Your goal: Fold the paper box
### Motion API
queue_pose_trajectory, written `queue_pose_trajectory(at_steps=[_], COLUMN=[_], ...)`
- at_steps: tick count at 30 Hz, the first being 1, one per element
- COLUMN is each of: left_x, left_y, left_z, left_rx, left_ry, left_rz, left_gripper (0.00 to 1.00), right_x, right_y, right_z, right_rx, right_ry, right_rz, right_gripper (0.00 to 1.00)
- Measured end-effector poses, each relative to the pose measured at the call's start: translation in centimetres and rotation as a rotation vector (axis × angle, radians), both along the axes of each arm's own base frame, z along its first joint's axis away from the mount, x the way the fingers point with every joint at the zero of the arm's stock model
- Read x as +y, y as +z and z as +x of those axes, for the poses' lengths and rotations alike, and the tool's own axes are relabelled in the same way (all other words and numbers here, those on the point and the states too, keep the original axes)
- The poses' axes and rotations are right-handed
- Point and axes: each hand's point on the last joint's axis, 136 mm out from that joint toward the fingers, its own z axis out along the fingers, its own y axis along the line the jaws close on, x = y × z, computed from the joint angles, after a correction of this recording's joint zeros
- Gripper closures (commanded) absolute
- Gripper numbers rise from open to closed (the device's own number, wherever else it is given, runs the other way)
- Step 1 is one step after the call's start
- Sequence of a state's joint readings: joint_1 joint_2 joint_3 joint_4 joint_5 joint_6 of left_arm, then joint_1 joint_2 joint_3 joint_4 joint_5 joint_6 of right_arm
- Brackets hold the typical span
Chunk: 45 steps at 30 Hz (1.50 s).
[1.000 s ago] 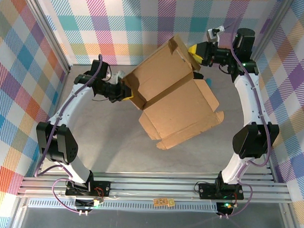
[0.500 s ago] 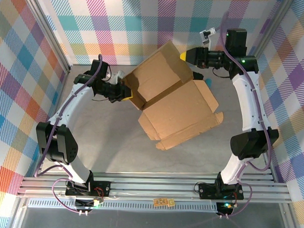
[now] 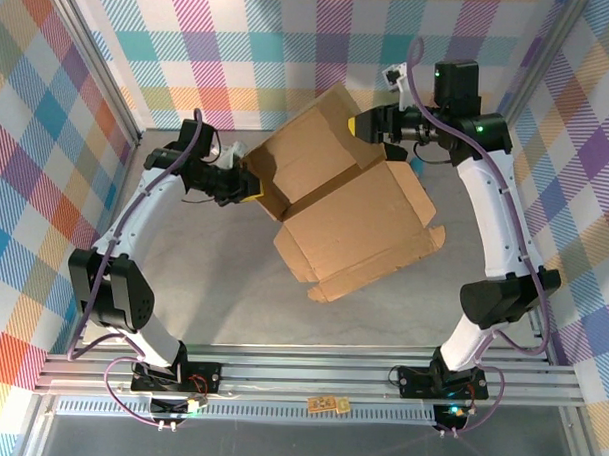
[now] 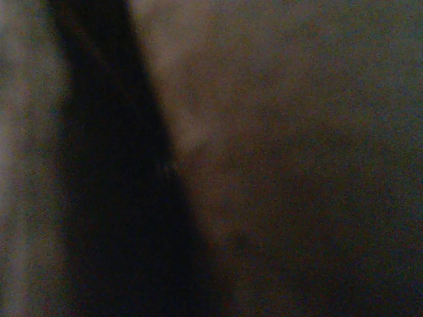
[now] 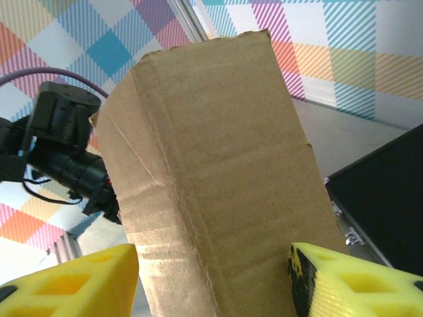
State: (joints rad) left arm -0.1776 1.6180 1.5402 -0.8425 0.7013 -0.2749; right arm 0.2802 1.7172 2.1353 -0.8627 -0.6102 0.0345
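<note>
The paper box [image 3: 355, 215], a brown cardboard sheet partly folded into an open shell, hangs tilted above the table's middle. My left gripper [image 3: 248, 189] is shut on its left edge; in the left wrist view dark cardboard [image 4: 297, 165] sits right against the lens. My right gripper [image 3: 365, 126] is at the box's raised top flap [image 3: 334, 109], open. In the right wrist view that flap [image 5: 218, 165] stands just beyond the two yellow fingers [image 5: 73, 284], which are spread wide and touch nothing.
A black hard case [image 5: 386, 191] lies on the table behind the box on the right. The left arm [image 5: 59, 152] shows past the flap. Plaid walls close in three sides, and a metal rail [image 3: 309, 373] runs along the near edge.
My right gripper has swung left along the top flap and its jaws have spread wider. The box's lower edge has shifted slightly left; the left gripper has kept its hold.
</note>
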Motion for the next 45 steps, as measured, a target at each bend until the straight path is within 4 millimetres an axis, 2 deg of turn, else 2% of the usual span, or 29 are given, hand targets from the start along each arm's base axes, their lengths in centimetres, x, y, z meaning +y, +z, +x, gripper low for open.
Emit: queue_pose_trajectory(at_steps=[13,23,30,34,40,42,45], left_x=[0.6,1.1,1.5,1.6,1.7,1.7,1.8], left_y=[0.2,0.2,-0.3,-0.4,-0.5,-0.5,-0.6], left_z=[-0.5,-0.8,-1.1,-1.2,-1.2,-1.3,-1.2], left_rx=[-0.002,0.004,0.026,0.027,0.033,0.034,0.037], left_ry=[0.021,0.034,0.047,0.048,0.052,0.052,0.059], left_rz=[0.033,0.054,0.080,0.088,0.096,0.096,0.101], left_gripper=[1.00,1.00,1.00,1.00,1.00,1.00,1.00], right_x=[0.6,2.0,1.9,1.3,0.5,0.5,0.7], right_y=[-1.2,-2.0,-4.1,-4.6,-4.4,-4.4,-4.3], right_z=[0.2,1.8,3.8,4.6,5.4,5.6,5.7], right_rx=[-0.089,-0.231,-0.271,-0.283,-0.314,-0.323,-0.345], right_ry=[-0.022,-0.107,-0.194,-0.239,-0.302,-0.317,-0.343], right_rz=[-0.144,-0.354,-0.515,-0.572,-0.626,-0.638,-0.670], right_gripper=[0.29,0.39,0.57,0.68,0.96,1.00,1.00])
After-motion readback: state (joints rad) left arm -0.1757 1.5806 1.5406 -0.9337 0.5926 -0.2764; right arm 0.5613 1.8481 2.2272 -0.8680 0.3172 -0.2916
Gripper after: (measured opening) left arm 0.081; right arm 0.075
